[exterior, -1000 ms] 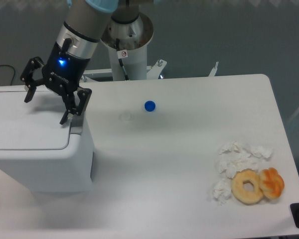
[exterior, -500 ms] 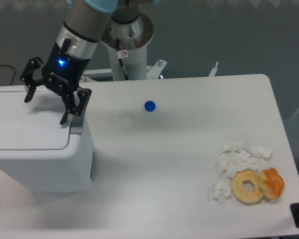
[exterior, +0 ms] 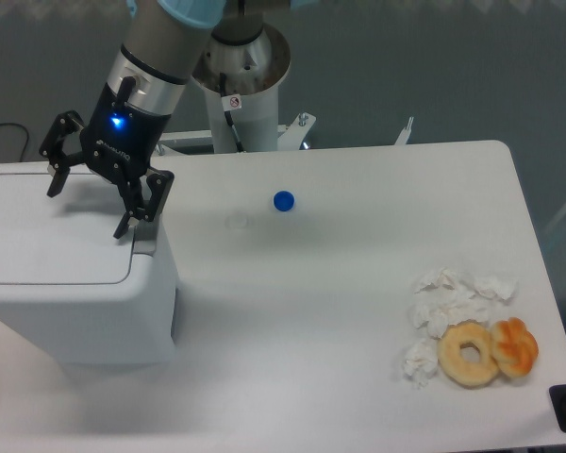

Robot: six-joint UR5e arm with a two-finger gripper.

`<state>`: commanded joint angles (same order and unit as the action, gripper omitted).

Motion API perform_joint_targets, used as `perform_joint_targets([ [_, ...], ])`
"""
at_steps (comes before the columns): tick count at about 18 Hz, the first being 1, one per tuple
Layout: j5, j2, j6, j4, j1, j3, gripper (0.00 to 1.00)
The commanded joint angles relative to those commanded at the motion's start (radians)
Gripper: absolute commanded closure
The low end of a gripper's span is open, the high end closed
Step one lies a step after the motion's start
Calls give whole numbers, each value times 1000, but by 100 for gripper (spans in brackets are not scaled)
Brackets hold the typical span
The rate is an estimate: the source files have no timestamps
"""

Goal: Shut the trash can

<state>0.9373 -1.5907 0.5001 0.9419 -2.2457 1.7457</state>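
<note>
Right now the gripper (exterior: 87, 204) hangs over the back right part of the trash can (exterior: 75, 283), with its two black fingers (exterior: 135, 209) spread wide apart and holding nothing. The trash can sits at the left end of the table (exterior: 358, 311). Its lid (exterior: 52, 236) looks flat and down, so the closing job seems nearly done or done. To do this step well, I think the arm should press gently straight down on the lid near the grey latch tab (exterior: 144, 234), so the lid clicks shut, and not push sideways, because the can could slide. The can is a big white box of smooth, shiny plastic with round corners. The lid is a flat panel with a thin line around it. The gripper is black and hard, with a small blue light on its body. Farther out on the smooth white table lies a little round blue cap (exterior: 283, 200). Well apart, near the right front corner, sit some crumpled white tissues (exterior: 448, 300), a round tan donut (exterior: 469, 353) with a hole, and a bumpy orange pastry (exterior: 516, 346) touching it.
</note>
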Motion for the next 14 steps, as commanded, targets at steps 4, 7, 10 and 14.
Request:
perform_joint_targets([
  [4, -6, 2, -6, 0, -3, -3, 0],
  [7, -9, 6, -8, 3, -6, -11, 0],
  [10, -12, 15, -8, 2, -20, -15, 0],
  [14, -14, 26, -8, 0, -58, -35, 0],
])
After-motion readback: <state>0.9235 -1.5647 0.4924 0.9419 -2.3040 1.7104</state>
